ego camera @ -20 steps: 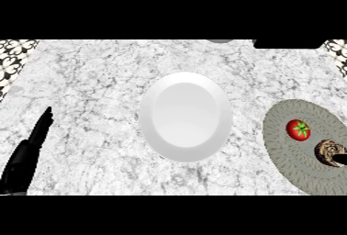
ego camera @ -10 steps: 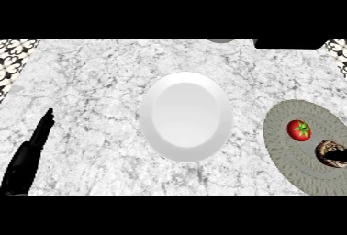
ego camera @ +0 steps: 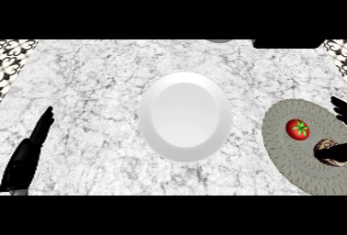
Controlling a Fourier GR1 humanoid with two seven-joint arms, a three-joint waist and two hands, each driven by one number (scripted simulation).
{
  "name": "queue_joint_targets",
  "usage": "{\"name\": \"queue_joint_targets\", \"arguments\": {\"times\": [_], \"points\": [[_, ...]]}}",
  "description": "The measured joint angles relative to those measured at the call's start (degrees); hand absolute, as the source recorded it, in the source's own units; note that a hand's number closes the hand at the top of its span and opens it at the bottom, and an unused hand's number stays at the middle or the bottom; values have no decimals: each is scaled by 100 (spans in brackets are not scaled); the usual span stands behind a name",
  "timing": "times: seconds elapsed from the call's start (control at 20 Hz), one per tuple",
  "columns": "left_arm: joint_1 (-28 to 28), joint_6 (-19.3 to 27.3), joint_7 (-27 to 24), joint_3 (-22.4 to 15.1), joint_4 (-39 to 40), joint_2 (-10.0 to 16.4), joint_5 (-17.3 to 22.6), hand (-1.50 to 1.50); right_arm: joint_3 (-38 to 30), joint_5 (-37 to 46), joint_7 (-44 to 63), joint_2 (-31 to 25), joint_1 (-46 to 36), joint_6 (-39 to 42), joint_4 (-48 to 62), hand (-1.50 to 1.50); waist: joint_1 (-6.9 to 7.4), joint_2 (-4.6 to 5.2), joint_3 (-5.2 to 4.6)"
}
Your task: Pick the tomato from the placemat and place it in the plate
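A white plate [ego camera: 186, 117] is seen at the middle of the marble counter [ego camera: 95, 82]. The tomato [ego camera: 298, 129], red with a green stalk, is found on the round grey-green mat [ego camera: 288, 160] at the right, well inside its rim and apart from the plate. 1 small brown thing [ego camera: 330, 153] is set on the mat just beside the tomato, toward the lower right; what it is cannot be told.

The left hand [ego camera: 28, 156] is shown at the lower left, at rest, its fingers straight and released, grasping nothing, well apart from the plate. Of the right hand [ego camera: 340, 109] only two separate black parts are shown at the right edge, the lower one reaching over the brown thing, near the tomato but not touching it; whether it is released or clenched cannot be told.

2 items are cut off by the top edge: a grey thing [ego camera: 218, 41] and a black thing [ego camera: 288, 43].
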Motion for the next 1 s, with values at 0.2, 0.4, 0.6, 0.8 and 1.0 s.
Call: {"name": "queue_joint_targets", "arguments": {"times": [0.2, 0.4, 0.6, 0.8, 1.0], "points": [[109, -70, -46, 122, -79, -112, -128, 0, 5, 144, -29, 152, -270, 260, 270, -150, 2, -3, 0], [58, -149, 72, 200, -127, -219, -261, 0, 76, 464, -263, 369, -437, 331, 719, -150, 0, -2, -1], [217, -303, 20, 348, -261, -293, -339, 0, 101, 796, -420, 608, -561, 263, 1073, -150, 2, -3, -1], [201, -365, -12, 428, -224, -473, -529, 0, 55, 1068, -653, 770, -704, 253, 1435, -150, -2, -3, 0], [213, -463, 78, 498, -321, -604, -653, 0, 8, 1283, -933, 893, -769, 227, 1699, 150, -4, -14, -15]]}}
